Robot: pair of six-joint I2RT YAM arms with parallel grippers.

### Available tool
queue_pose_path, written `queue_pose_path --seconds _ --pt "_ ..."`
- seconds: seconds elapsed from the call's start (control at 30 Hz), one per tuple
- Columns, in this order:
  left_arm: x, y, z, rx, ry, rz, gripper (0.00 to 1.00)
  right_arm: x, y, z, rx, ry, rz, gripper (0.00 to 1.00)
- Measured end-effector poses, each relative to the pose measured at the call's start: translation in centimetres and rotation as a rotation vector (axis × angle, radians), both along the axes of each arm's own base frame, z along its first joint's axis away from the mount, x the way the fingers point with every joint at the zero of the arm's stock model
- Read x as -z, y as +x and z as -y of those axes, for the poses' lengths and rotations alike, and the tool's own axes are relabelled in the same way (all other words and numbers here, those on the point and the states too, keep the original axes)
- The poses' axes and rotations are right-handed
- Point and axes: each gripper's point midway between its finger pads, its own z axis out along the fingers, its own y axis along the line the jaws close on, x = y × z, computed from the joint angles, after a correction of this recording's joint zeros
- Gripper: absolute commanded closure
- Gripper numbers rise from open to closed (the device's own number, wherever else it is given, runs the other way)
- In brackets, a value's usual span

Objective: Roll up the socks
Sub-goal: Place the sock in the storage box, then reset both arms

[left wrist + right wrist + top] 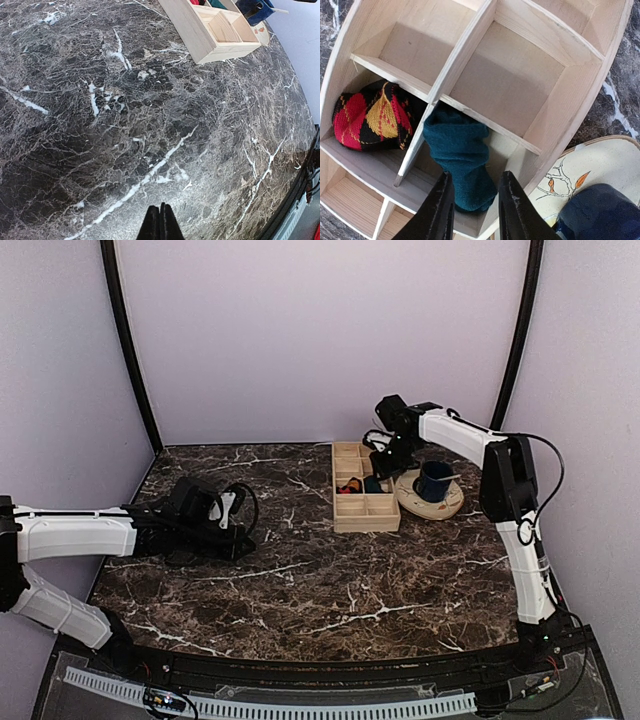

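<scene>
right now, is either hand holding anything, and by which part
The left hand is shut and empty. The right hand flanks one end of the green sock in the wooden tray; a firm pinch cannot be confirmed.

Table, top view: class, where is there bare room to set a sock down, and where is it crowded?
Free: the wide marble table between the left end effector, the box and the near edge; also the back-left stretch beside the box. Crowded: back right, where box, plate, mug and right end effector cluster.
</scene>
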Motion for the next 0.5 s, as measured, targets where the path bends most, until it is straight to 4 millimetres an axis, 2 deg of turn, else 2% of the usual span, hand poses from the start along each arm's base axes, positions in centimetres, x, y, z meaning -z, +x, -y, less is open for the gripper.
queue_pose_path --seconds 0.17,0.3,0.4,0.5 --pt "0.0 0.1 -0.1 -0.003 0.002 0.003 1.00 -0.2 0.5 -0.1 0.004 0.008 0.030 0.68" --pt "-0.2 0.5 -0.2 -0.019 0.011 0.026 1.00 -0.6 -1.0 0.3 0.007 0.008 0.058 0.62" --pt "-0.6 1.4 -0.6 -0.040 0.026 0.072 0.97 -2.4 -2.3 0.3 0.005 0.015 0.117 0.55" --pt "-1.7 2.5 -1.1 -0.078 0.038 0.146 0.92 -5.7 -4.0 -0.6 -0.012 0.045 0.224 0.50"
